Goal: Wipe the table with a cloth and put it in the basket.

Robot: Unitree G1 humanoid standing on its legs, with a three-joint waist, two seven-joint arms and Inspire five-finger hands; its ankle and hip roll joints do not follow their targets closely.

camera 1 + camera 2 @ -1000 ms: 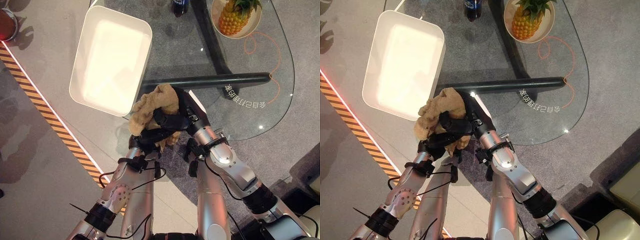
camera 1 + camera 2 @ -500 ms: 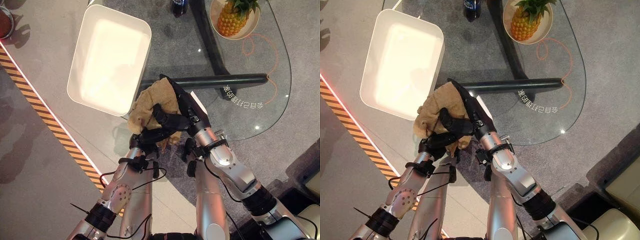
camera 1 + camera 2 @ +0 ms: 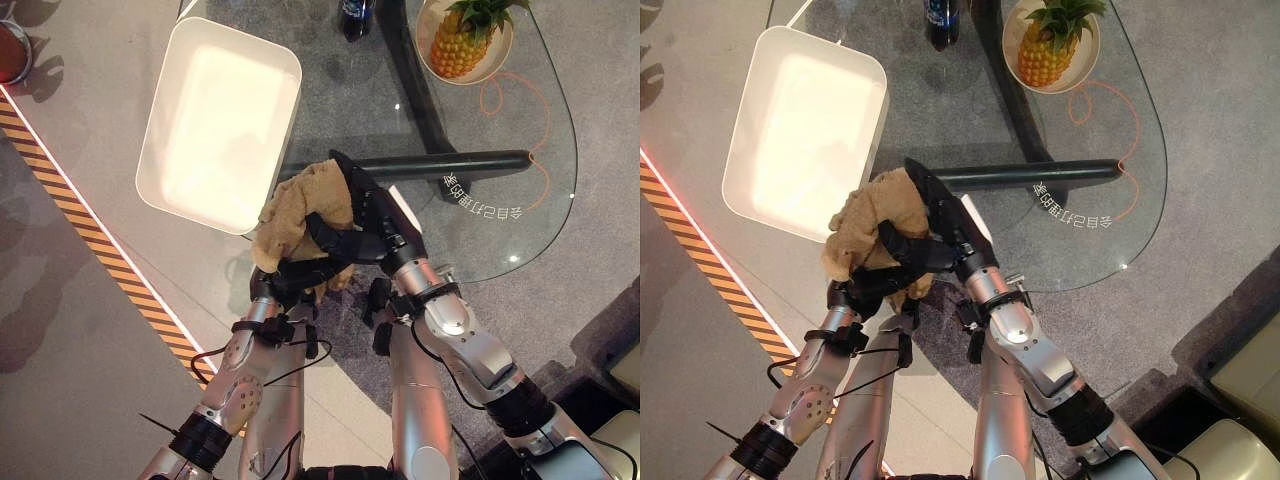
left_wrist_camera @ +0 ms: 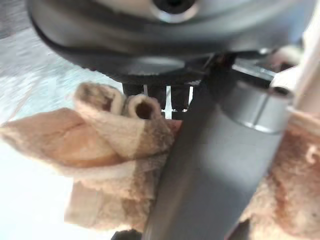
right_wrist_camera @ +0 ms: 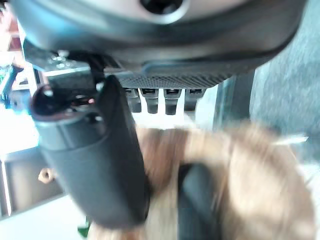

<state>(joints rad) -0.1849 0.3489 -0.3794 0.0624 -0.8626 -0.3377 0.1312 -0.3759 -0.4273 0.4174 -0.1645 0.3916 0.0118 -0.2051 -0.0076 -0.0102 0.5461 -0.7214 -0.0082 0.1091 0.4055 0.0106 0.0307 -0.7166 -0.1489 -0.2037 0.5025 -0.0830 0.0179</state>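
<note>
The left robot hand [image 3: 300, 268] sits at the centre of the frame with its fingers curled round the cloth [image 3: 296, 207], bunching it into a loose wad. The right robot hand [image 3: 372, 222] lies against the cloth's right side, fingers stretched straight up and to the left along it, thumb tucked in beside the left one. Both forearms rise from the lower edge and the hands meet at the cloth, so the cloth is pinned between the two hands. Judging by this, the cloth is gathered up so that it can be carried as one lump, with an end hanging loose below the hands. It hangs over the near-left edge of the glass worktop [image 3: 500, 130], just beside the near-right corner of the white basket [image 3: 290, 95] in the upper left, not yet over its opening. A short move up and left should bring it there.
</note>
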